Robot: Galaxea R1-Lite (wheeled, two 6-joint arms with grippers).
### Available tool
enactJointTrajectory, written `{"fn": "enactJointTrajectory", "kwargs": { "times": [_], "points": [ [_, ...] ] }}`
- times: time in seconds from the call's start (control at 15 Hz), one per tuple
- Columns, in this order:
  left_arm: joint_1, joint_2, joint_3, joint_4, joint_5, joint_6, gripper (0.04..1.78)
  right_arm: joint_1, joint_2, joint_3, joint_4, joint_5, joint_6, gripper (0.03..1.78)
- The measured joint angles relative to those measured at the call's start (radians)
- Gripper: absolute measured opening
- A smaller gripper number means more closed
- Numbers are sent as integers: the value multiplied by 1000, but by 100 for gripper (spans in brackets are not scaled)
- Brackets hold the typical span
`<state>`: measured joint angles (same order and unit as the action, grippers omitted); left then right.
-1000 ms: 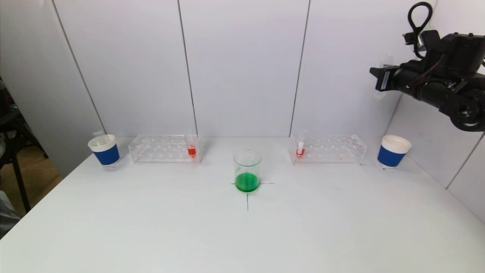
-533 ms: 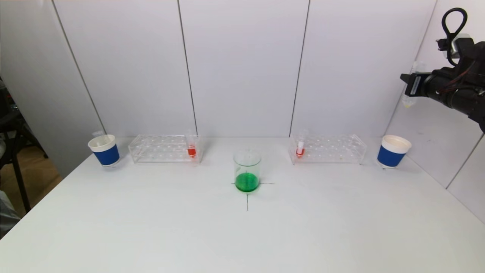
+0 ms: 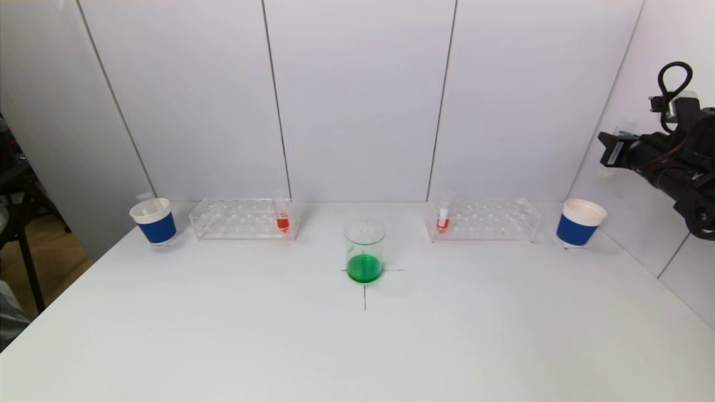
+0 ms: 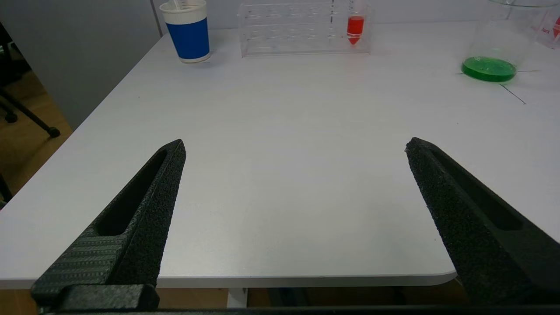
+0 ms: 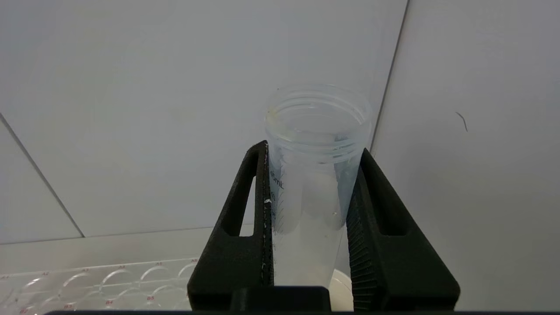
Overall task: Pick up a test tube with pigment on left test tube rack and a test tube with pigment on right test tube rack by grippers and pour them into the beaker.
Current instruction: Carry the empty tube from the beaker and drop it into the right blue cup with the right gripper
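My right gripper [image 3: 610, 151] is high at the far right, above the right blue cup [image 3: 580, 223]. It is shut on a clear, empty test tube [image 5: 315, 175], held upright. The beaker [image 3: 365, 251] with green liquid stands at the table's middle. The left rack [image 3: 241, 219] holds a tube with red pigment [image 3: 282, 221]. The right rack [image 3: 484, 219] holds a tube with red pigment [image 3: 443, 221]. My left gripper [image 4: 293, 148] is open and empty over the table's near left edge, out of the head view.
A blue cup [image 3: 153, 221] with a tube in it stands left of the left rack. A black cross is marked on the table under the beaker. White wall panels close off the back and right.
My right gripper has carried the empty tube to the right and down, toward the right blue cup. The left gripper and the table's objects have not moved.
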<state>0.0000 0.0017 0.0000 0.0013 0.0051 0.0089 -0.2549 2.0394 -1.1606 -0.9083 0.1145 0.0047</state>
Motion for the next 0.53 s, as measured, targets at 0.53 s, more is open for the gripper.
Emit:
{"fn": "enactJointTrajectory", "kwargs": {
  "times": [0.53],
  "points": [
    [0,0,0,0,0,0,176,-23,168,22,-133,3,12,53]
  ]
}}
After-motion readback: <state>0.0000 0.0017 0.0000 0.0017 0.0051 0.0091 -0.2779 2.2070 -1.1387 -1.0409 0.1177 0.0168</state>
